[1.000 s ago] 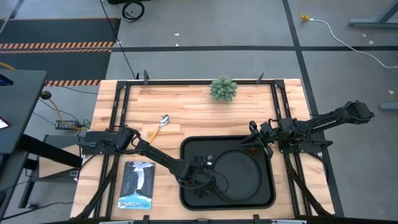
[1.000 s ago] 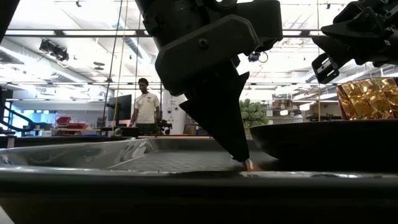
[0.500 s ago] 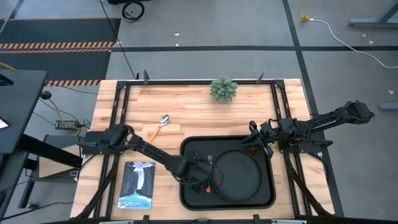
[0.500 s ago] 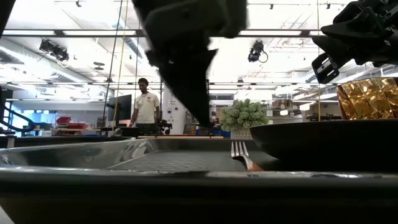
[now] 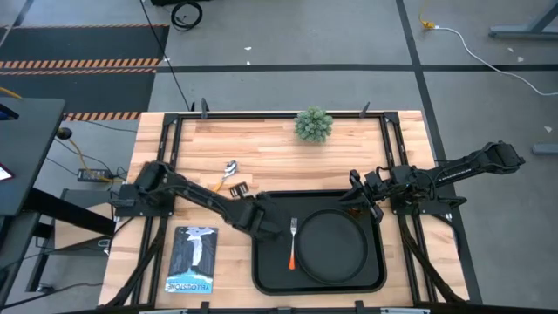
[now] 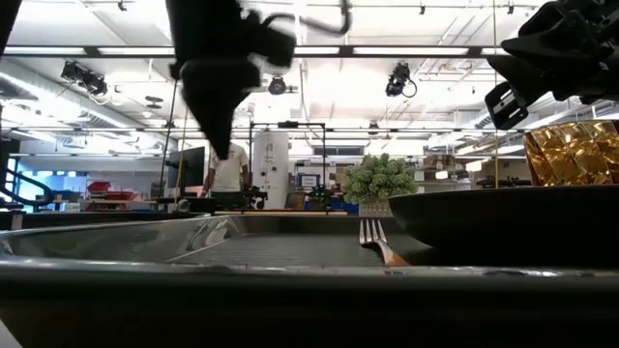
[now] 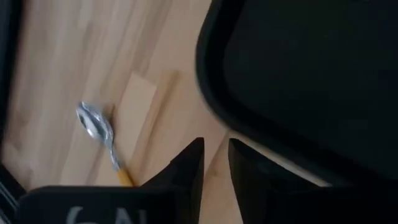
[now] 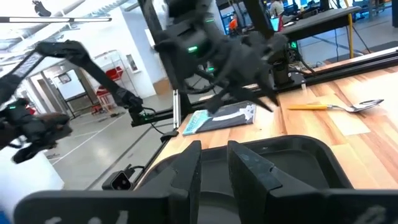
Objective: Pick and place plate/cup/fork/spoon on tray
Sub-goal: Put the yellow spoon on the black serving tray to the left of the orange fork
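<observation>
We see the black rectangular tray (image 5: 266, 266) lying flat on the table. In it sits the round black plate (image 5: 331, 244), with the orange-handled fork (image 5: 293, 242) just beside it, tines pointing toward the table's far edge. The amber cup (image 6: 571, 152) stands near the tray's far right corner. The spoon (image 5: 225, 178) lies on the bare wood, apart from the tray.

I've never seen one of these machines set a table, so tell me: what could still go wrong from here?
The spoon lies flat on the wood beside the tray; the left claw might fumble it, or clip that tray's rim on approach. Inside, the fork lies tight against the plate, so little room remains there.
</observation>
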Robot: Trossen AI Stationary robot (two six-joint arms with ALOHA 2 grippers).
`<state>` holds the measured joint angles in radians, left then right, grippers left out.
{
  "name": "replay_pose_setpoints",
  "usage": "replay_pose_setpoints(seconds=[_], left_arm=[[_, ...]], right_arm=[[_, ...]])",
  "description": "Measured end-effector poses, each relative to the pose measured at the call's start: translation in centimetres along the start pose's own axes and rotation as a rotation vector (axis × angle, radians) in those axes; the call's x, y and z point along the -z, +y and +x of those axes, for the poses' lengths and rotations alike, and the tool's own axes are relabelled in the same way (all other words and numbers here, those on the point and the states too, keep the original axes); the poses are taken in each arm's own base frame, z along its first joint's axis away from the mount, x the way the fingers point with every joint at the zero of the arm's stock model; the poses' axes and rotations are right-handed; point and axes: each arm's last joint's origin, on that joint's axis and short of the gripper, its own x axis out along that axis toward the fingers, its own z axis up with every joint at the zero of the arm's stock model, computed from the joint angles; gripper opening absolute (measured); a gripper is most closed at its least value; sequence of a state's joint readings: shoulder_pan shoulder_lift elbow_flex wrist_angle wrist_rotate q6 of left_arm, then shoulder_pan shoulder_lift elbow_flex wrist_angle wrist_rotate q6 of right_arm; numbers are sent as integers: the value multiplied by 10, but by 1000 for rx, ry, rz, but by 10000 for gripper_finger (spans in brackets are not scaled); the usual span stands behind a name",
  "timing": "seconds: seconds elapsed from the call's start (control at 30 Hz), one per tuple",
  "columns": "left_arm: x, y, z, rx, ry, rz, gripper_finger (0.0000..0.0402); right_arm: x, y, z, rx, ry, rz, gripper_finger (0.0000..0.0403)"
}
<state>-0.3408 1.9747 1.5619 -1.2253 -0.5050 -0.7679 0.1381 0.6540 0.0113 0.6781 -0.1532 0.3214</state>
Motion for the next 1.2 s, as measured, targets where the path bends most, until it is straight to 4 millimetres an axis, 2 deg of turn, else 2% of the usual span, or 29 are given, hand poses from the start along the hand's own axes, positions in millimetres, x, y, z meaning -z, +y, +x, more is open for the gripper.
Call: replay_pose_setpoints(seconds=[0.23, 0.33, 0.43, 0.5, 0.67, 0.9, 1.03, 1.2], left_arm=[[31, 49, 35, 68, 67, -164, 25], [43, 70, 46, 86, 49, -308, 9], [55, 90, 58, 75, 62, -484, 10], [63, 103, 68, 58, 91, -606, 27], [73, 118, 92, 69, 171, -680, 102], [66, 131, 106, 63, 136, -685, 194], [65, 136, 110, 58, 144, -665, 211], [68, 142, 118, 52, 146, -649, 204]], right_arm=[[0, 0, 0, -9, 3, -7, 84], [0, 0, 0, 0, 0, -16, 84], [0, 0, 0, 10, -3, -21, 84], [0, 0, 0, 9, -4, -22, 84], [0, 0, 0, 12, -5, -28, 84], [0, 0, 0, 12, -2, -28, 84], [0, 0, 0, 13, -3, -29, 84], [0, 0, 0, 12, 1, -28, 84]])
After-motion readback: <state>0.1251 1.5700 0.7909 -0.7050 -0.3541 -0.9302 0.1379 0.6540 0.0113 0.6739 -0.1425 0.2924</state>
